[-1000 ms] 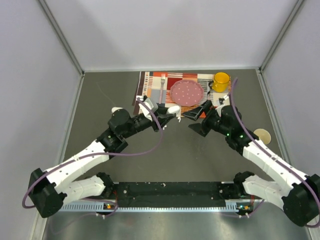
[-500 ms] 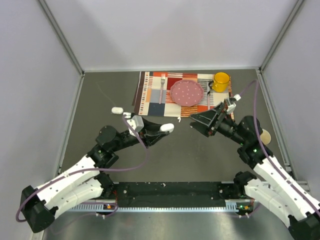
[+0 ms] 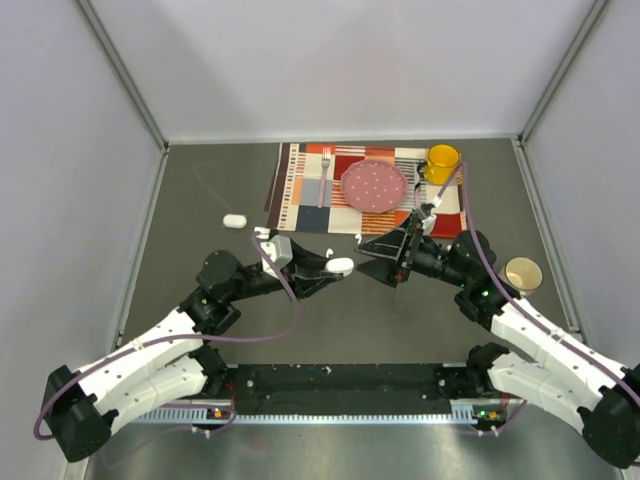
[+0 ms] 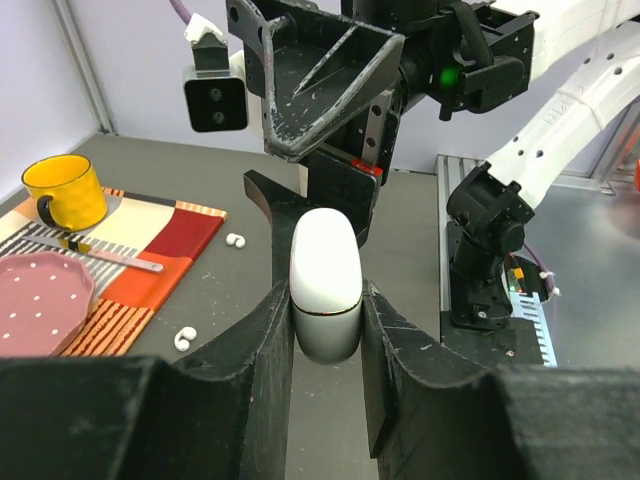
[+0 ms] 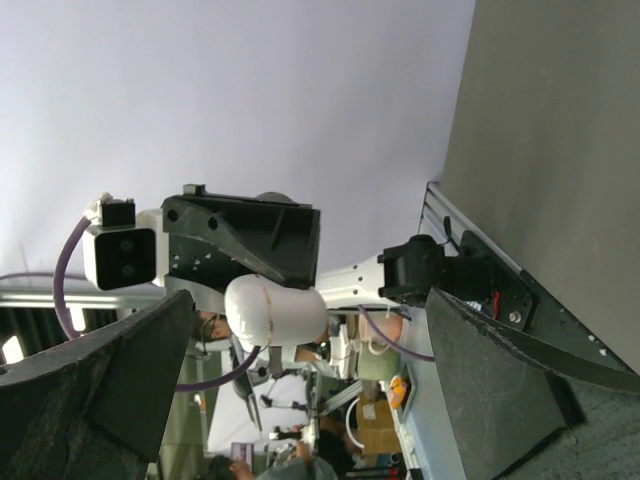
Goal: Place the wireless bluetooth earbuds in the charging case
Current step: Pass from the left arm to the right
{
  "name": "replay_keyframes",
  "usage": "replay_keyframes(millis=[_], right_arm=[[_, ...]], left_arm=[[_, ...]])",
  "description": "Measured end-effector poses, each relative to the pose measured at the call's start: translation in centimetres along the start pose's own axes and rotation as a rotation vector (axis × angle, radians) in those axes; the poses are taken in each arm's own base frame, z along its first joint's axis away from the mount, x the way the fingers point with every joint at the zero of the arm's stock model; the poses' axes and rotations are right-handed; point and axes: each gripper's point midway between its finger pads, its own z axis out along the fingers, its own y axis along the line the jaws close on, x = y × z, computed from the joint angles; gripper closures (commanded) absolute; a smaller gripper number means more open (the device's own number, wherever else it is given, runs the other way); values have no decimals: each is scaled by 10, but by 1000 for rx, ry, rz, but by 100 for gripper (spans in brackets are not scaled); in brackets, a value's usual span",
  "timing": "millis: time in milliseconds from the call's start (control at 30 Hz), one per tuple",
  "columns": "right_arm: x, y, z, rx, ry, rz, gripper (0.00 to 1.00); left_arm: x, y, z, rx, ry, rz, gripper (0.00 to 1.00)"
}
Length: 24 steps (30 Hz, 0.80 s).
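A white pebble-shaped charging case (image 4: pixel 323 260) is clamped upright between the black fingers of my left gripper (image 4: pixel 325 292), its lid closed with a thin seam showing. In the top view the case (image 3: pixel 341 266) hangs above the dark table, left of my right gripper (image 3: pixel 368 250). That gripper is open and faces the case from a short distance, not touching it. The right wrist view shows the case (image 5: pixel 275 310) straight ahead in the wide gap of the right gripper (image 5: pixel 310 300). Two tiny white earbuds (image 4: pixel 236 240) (image 4: pixel 184 338) lie on the table beside the placemat's edge.
A striped placemat (image 3: pixel 300 185) at the back holds a pink plate (image 3: pixel 374 184), a fork (image 3: pixel 325 172) and a yellow mug (image 3: pixel 441 162). A small white pebble-like object (image 3: pixel 234 220) lies at the left. A tan round cup (image 3: pixel 523 272) sits at the right.
The left gripper has carried the case nearer and slightly rightward. The right gripper has swung left and higher, ending close in front of the case, still open.
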Motion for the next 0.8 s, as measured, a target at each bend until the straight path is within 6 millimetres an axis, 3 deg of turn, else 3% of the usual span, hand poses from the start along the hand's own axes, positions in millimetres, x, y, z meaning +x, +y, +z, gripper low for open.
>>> replay_keyframes(millis=[533, 700, 733, 800], right_arm=[[18, 13, 22, -80, 100, 100, 26], [23, 11, 28, -75, 128, 146, 39], [24, 11, 29, -76, 131, 154, 50], [25, 12, 30, -82, 139, 164, 54]], left_arm=[[9, 6, 6, -5, 2, 1, 100], [14, 9, 8, -11, 14, -6, 100], [14, 9, 8, -12, 14, -6, 100], [13, 10, 8, -15, 8, 1, 100]])
